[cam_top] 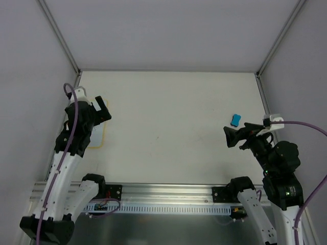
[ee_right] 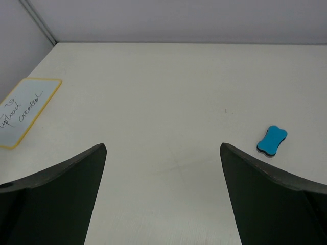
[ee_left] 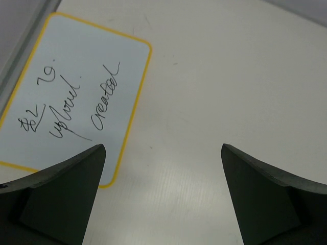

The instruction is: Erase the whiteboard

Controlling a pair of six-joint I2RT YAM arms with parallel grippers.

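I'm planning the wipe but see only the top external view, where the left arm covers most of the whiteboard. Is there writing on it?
Observer: Yes. The left wrist view shows the small white rectangular whiteboard with a yellow rim carrying several dark handwritten words.
Operator: Is the left pincer holding anything?
Observer: No. The left pincer is open, only bare tabletop between its fingers.
Operator: And the eraser?
Observer: The small blue waisted eraser block lies blue side up, dark layer beneath, ahead of the open right pincer.
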